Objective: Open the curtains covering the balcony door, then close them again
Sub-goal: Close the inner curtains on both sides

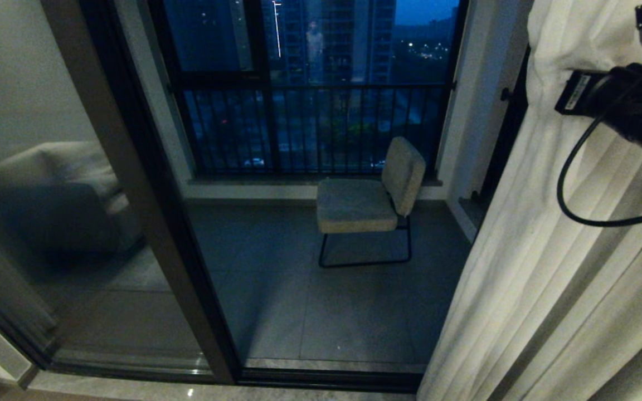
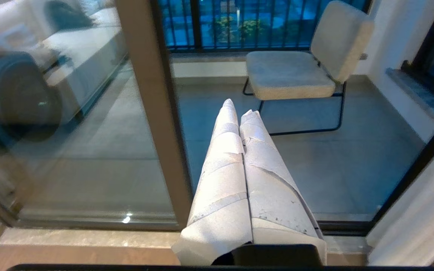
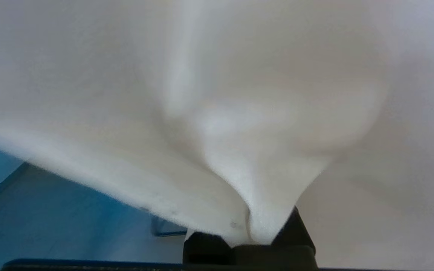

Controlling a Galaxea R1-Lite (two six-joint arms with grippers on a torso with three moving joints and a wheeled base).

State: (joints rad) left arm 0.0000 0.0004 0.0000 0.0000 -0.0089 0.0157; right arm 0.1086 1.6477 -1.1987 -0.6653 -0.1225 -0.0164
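the glass pane on the left side of the balcony door reflects a sofa; its dark frame post runs from the top edge down to the door sill. to the right of the post the doorway stands uncovered as far as the curtain edge, giving a broad view onto the balcony floor. a padded chair stands on that floor near the railing, well apart from the sill. no container is in view.

left gripper: seen only in the left wrist view, pointing toward the doorway above the sill. its two wrapped fingers lie pressed together along their length, holding nothing and touching nothing.

the curtain hangs bunched at the right side of the door, its pleats slanting down and left to the bottom edge of the head view; its left edge crosses the right end of the sill.

right gripper: raised at the upper right of the head view, against the curtain. in the right wrist view the fingers are clamped on a gathered fold of the curtain cloth, which fans out from the pinch point.
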